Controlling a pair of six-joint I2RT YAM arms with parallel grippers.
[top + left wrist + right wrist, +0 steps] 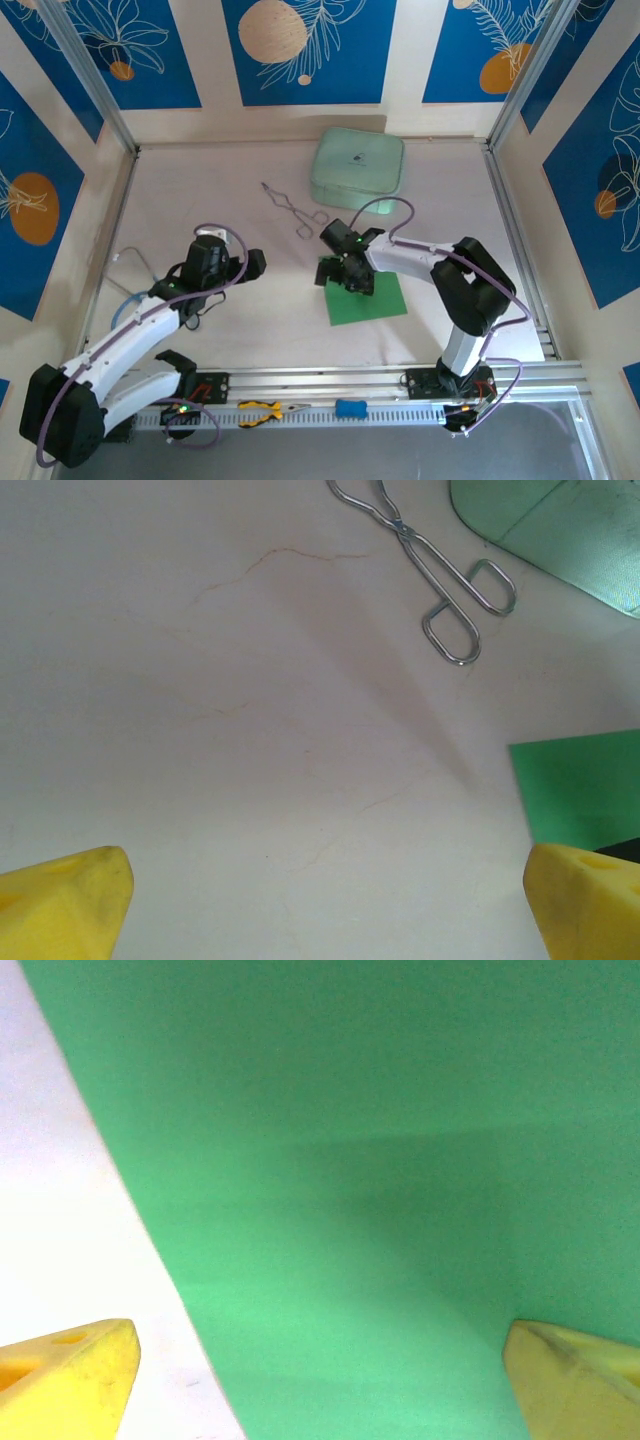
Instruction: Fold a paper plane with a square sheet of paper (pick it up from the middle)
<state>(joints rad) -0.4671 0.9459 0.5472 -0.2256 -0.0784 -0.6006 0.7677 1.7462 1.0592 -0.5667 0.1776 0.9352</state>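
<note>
Right tool [320, 1385] — spread wide — low over green sheet [380, 1140].

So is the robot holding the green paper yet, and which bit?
No, nothing is held yet. The right hand is open above the green paper, not pinching it. The left hand is open over the table.
</note>
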